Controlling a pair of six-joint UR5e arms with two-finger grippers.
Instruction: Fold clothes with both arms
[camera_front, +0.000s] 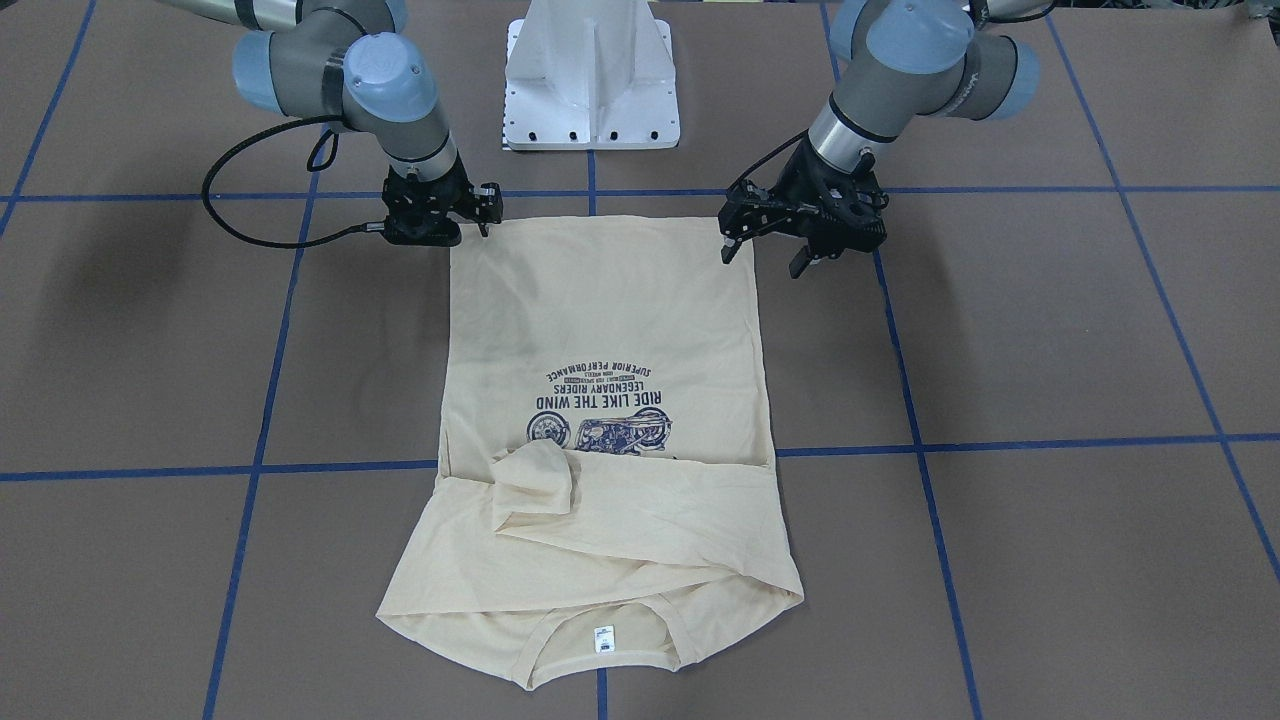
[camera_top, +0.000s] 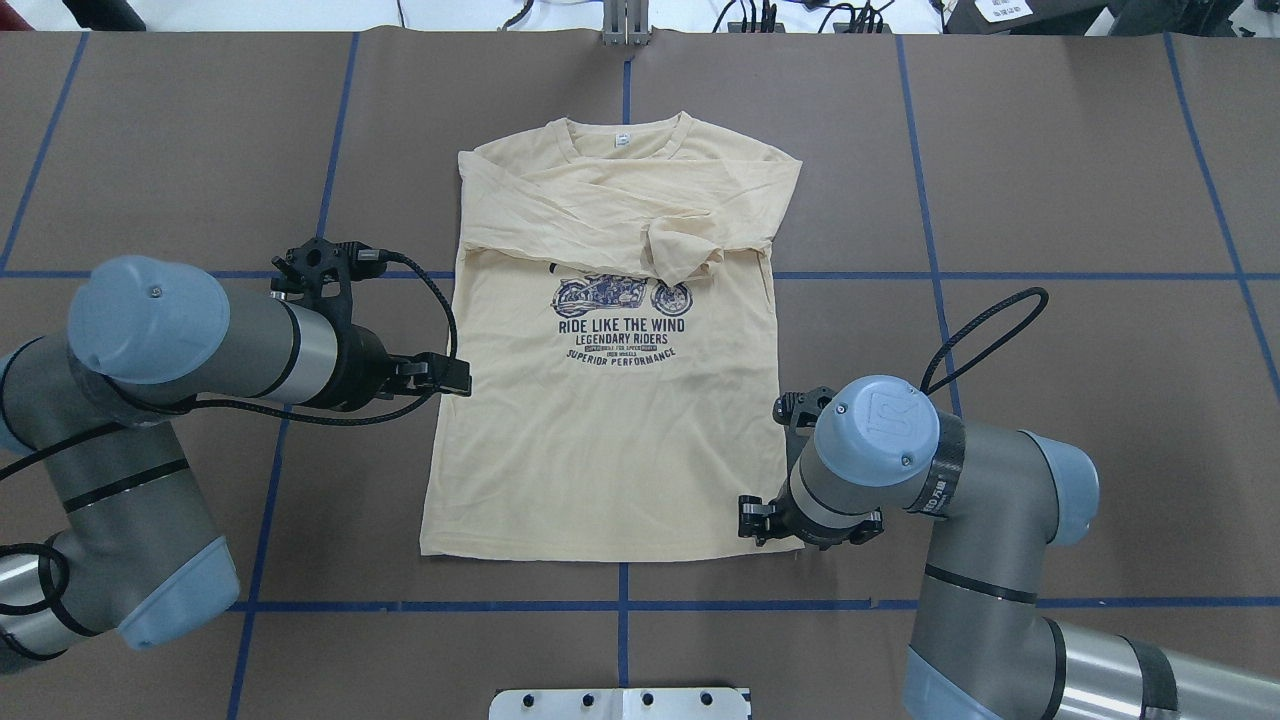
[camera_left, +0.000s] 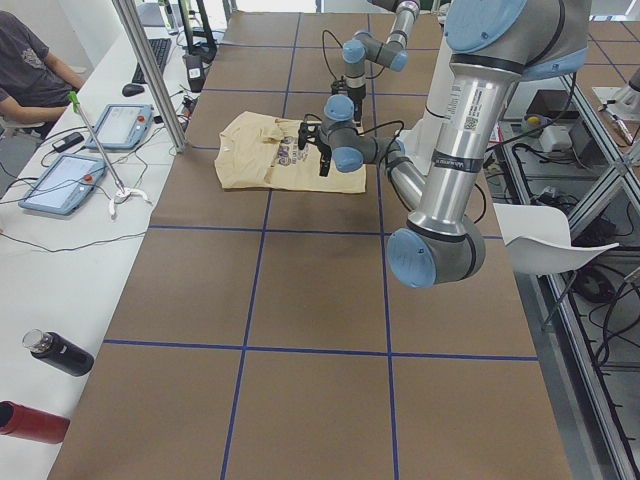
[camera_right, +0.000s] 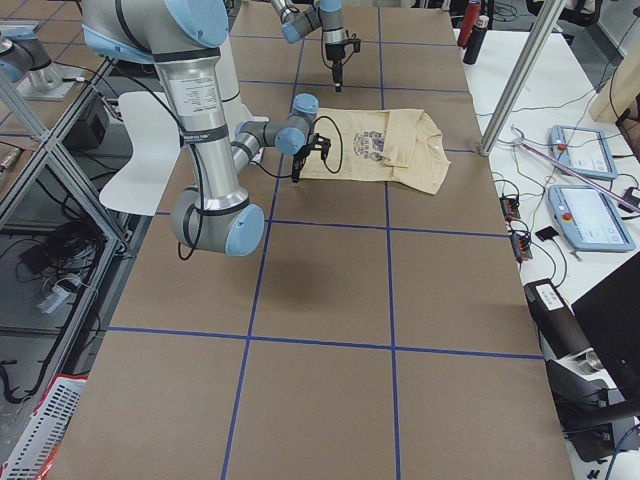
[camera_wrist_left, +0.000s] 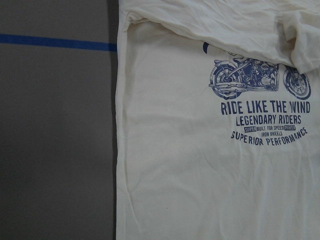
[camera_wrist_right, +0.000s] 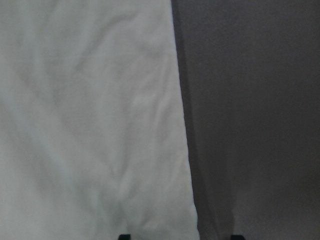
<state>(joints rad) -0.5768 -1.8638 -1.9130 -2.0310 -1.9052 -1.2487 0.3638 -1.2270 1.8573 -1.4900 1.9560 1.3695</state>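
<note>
Beside the T-shirt's (camera_top: 610, 440) left side edge I am holding my left gripper (camera_front: 763, 257) above the table (camera_top: 1050, 200), with its two fingers standing apart and nothing between them (my left wrist camera is looking down on that edge and on the navy print (camera_top: 622, 330) from some height). At the T-shirt's hem, by its right corner, I am hanging my right gripper (camera_front: 460, 222) much lower. Its fingertips (camera_wrist_right: 124, 236) are also spread wide, one showing over the cream fabric and the other over bare table, so the jaw is straddling the side edge there. I cannot tell whether either tip is touching the cloth. The T-shirt itself is lying flat and print-up on the table, with its hem turned toward me and its collar with the small white neck label (camera_top: 622, 141) pointing away. Both sleeves (camera_top: 640, 215) are lying folded across the chest, one crossing over the other, and a rumpled cuff is covering the top of the motorcycle picture. Blue tape lines (camera_top: 1000, 275) are running under the T-shirt and out from both of its sides.
</note>
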